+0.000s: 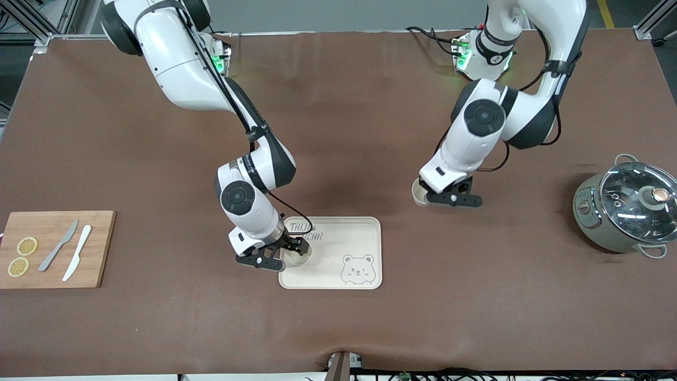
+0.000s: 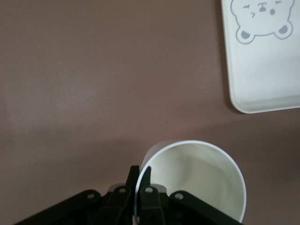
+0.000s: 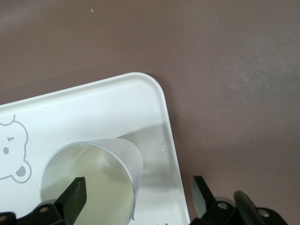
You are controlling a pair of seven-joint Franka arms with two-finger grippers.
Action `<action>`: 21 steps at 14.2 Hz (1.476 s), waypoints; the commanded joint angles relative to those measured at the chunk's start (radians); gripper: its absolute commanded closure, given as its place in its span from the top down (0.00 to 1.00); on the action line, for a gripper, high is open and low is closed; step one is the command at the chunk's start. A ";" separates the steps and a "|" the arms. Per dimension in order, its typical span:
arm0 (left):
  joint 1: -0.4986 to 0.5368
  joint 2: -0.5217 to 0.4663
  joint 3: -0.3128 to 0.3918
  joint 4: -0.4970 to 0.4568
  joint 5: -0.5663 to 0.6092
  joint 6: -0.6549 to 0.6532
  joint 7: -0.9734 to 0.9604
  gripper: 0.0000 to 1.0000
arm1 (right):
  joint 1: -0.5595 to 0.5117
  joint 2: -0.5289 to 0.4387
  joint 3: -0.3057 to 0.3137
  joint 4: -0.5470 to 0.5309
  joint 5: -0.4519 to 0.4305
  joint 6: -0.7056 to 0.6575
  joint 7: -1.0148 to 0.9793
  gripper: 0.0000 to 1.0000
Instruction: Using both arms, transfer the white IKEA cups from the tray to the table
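One white cup stands upright on the cream bear tray, in the corner toward the right arm's end. My right gripper is open around that cup's wall. In the right wrist view one fingertip is inside the cup and the other is outside the tray's rim. My left gripper is shut on the rim of the second white cup, off the tray toward the left arm's end. In the left wrist view the gripper pinches the cup's wall. I cannot tell if this cup touches the table.
A wooden cutting board with two lemon slices and two knives lies at the right arm's end. A grey pot with a glass lid stands at the left arm's end. The tray's corner shows in the left wrist view.
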 commanded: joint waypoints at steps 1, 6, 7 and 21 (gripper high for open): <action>0.058 -0.141 -0.009 -0.264 0.028 0.195 0.071 0.00 | 0.009 0.015 -0.009 0.029 -0.021 -0.003 0.016 0.75; 0.188 -0.127 -0.013 -0.345 0.021 0.263 0.220 0.00 | 0.020 0.014 -0.009 0.038 -0.058 -0.005 0.013 0.12; 0.207 -0.113 -0.015 -0.346 0.017 0.263 0.231 0.00 | 0.021 0.012 -0.009 0.038 -0.058 -0.005 0.014 0.00; 0.210 0.017 -0.035 -0.358 -0.219 0.371 0.318 0.00 | -0.136 -0.026 -0.013 0.180 -0.047 -0.221 -0.165 0.00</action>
